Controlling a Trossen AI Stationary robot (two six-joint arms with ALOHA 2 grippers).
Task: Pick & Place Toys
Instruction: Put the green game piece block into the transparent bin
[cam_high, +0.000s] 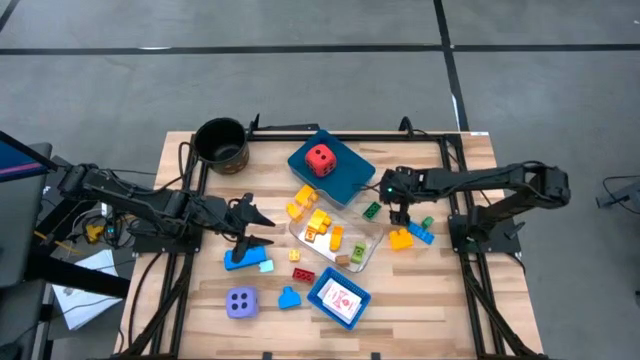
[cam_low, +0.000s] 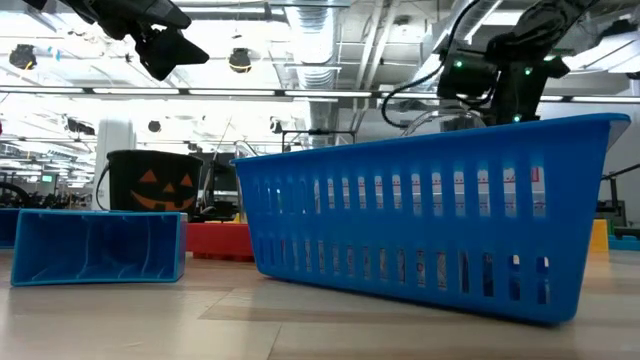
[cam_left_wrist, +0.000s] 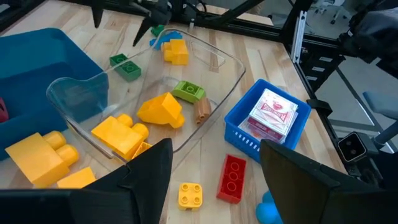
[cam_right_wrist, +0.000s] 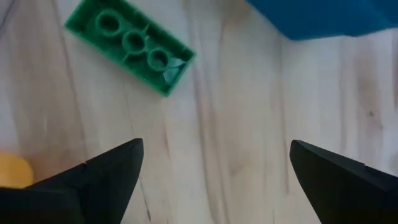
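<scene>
Currently, the left gripper (cam_high: 262, 228) is held part open and empty above the table (cam_high: 190, 300). Rightward, the right gripper (cam_high: 399, 218) hangs spread, empty; it should be centred over the green brick (cam_right_wrist: 129, 44) before descending.

Red die (cam_high: 320, 158) with dark dots on the far blue tray (cam_high: 350, 178); lavender die (cam_high: 240, 302), dark-dotted, near left. Yellow bricks (cam_high: 318, 226) in the clear tray (cam_high: 368, 250). Green brick (cam_right_wrist: 129, 45) right. White red-printed cards (cam_left_wrist: 272, 114).
</scene>
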